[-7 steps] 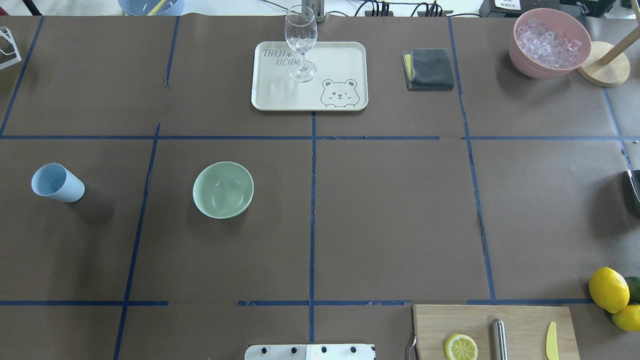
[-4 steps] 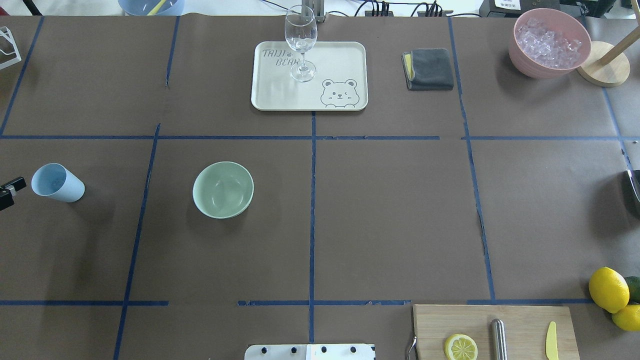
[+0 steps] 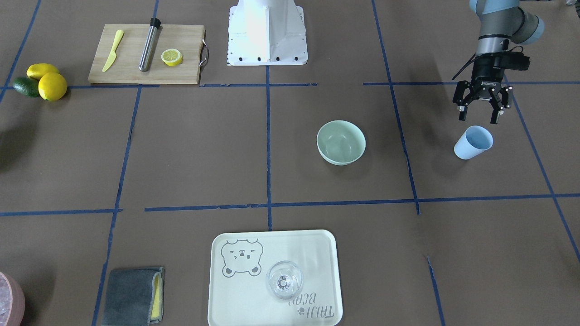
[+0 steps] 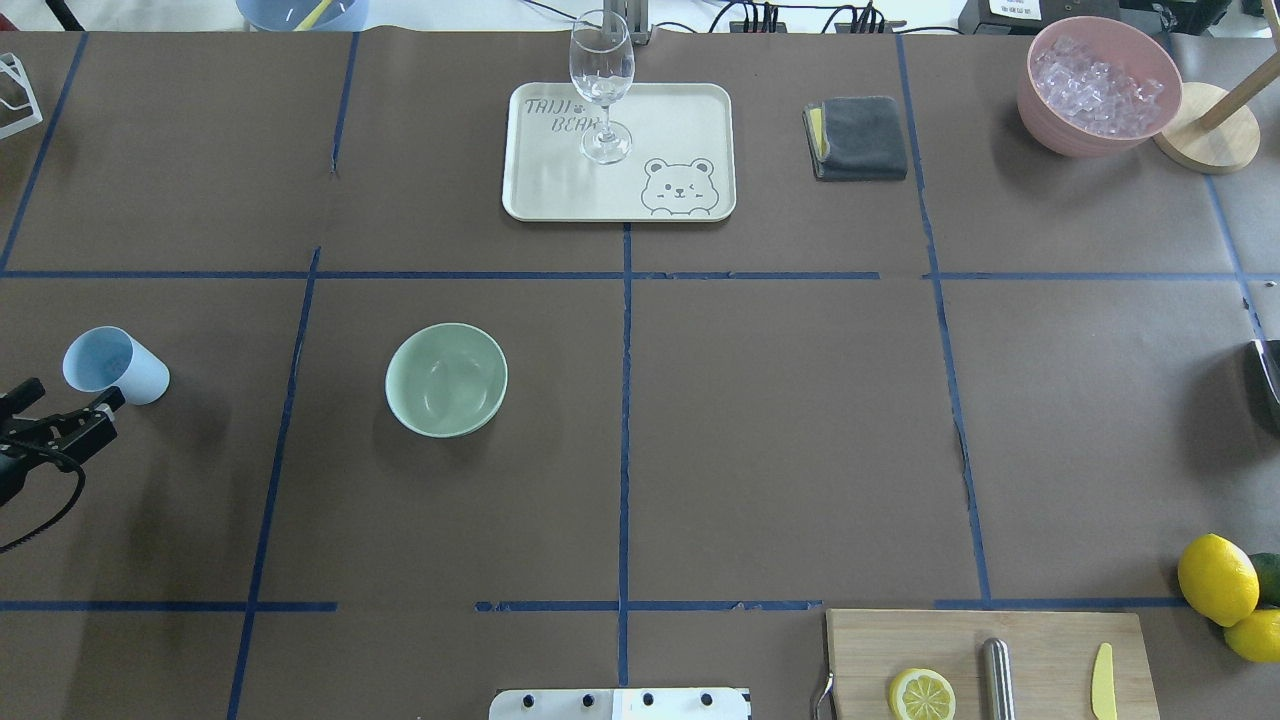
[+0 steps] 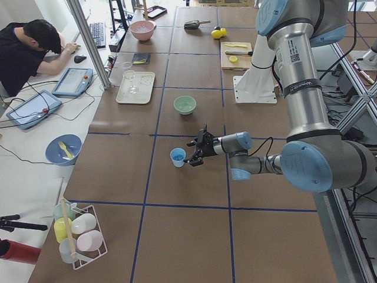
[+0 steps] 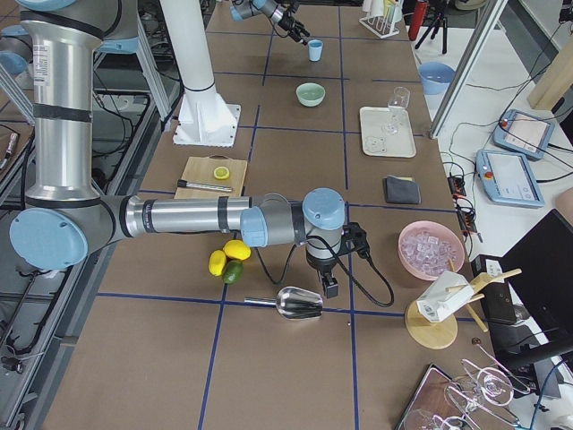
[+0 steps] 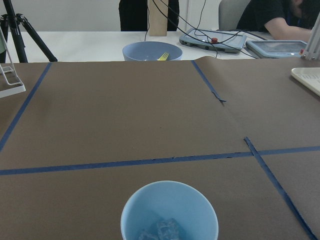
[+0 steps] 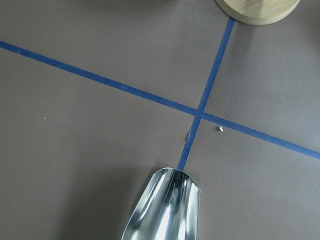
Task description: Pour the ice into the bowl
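The tray (image 4: 690, 110) reads "TAIJI BEAR" next to a drawn bear face, upside down in the front view; small "ROBOTIQ" lettering sits on the left gripper (image 3: 478, 120)

From overhead, with the robot's side as near. At the left edge, midway between near and far: cup (image 4: 115, 365), upright, with ice (image 7: 162, 230) in its bottom. Just on its near side, apart from it: left gripper (image 3: 478, 117). Right of the cup, well apart, left of the table's centre: bowl (image 4: 446, 380). At the far edge, centre: tray (image 4: 680, 120), with wine glass (image 4: 602, 70) standing on it left of its middle. Right of the tray: folded cloth (image 4: 860, 137). Further right, in the far right corner: container (image 4: 1050, 135), with wooden stand base (image 4: 1205, 130) just beside it on the right. At the near edge, right of centre: cutting board (image 4: 1040, 650), bearing from left to right lemon half (image 4: 921, 694), metal rod (image 4: 998, 678), knife (image 4: 1102, 682). Right of the board, at the right edge: lemons (image 4: 1217, 578).
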`<state>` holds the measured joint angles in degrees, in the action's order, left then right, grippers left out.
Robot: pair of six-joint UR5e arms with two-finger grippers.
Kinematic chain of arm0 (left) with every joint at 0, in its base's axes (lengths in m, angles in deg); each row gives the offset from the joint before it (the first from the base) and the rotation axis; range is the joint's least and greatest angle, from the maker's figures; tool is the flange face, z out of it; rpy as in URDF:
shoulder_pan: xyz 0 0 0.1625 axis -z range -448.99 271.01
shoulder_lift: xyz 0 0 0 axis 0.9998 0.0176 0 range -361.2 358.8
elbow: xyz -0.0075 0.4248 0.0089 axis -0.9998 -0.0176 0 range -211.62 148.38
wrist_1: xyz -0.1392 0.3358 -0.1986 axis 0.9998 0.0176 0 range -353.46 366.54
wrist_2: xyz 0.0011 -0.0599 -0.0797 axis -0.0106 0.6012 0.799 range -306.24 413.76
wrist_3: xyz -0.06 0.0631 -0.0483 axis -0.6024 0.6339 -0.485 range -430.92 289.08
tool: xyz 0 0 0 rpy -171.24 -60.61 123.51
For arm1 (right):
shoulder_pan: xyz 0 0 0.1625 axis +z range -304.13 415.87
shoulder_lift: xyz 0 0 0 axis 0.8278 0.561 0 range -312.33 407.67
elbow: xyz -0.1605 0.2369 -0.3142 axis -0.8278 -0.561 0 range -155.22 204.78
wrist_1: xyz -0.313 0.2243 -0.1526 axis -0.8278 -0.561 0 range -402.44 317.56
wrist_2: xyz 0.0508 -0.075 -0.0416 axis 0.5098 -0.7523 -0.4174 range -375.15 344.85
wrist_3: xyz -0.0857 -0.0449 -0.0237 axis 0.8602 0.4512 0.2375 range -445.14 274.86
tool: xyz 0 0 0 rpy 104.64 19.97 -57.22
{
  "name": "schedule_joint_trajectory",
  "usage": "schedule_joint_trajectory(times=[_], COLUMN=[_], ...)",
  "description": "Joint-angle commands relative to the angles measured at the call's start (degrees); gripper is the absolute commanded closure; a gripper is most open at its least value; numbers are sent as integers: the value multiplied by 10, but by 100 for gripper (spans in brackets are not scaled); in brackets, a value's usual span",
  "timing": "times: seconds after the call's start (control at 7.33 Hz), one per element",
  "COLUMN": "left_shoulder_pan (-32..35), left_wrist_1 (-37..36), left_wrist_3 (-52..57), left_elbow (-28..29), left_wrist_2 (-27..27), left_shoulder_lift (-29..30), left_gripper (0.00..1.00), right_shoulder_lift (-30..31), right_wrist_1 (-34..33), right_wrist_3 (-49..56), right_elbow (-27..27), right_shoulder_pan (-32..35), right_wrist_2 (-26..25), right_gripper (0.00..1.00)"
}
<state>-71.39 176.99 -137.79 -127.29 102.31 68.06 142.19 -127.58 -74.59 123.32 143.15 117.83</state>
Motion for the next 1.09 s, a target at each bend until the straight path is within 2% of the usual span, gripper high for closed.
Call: schedule_joint_trajectory(times=[0.0, 0.55, 0.95], left_shoulder_pan=[-10, -9, 17], left_wrist_1=[-31, -28, -29], left_wrist_3=[-25, -27, -42], left_elbow=[53, 90, 103], left_wrist_2=[-42, -59, -59], left_shoulder_lift=[52, 79, 85], left_gripper=[0, 0, 0], right_shoulder_lift=[2, 1, 0], right_wrist_1=[1, 1, 1], right_wrist_3=[0, 0, 0], right_elbow=[2, 2, 2], right_shoulder_pan=[0, 1, 1], right_wrist_2=[-1, -1, -2], right_gripper=[0, 0, 0])
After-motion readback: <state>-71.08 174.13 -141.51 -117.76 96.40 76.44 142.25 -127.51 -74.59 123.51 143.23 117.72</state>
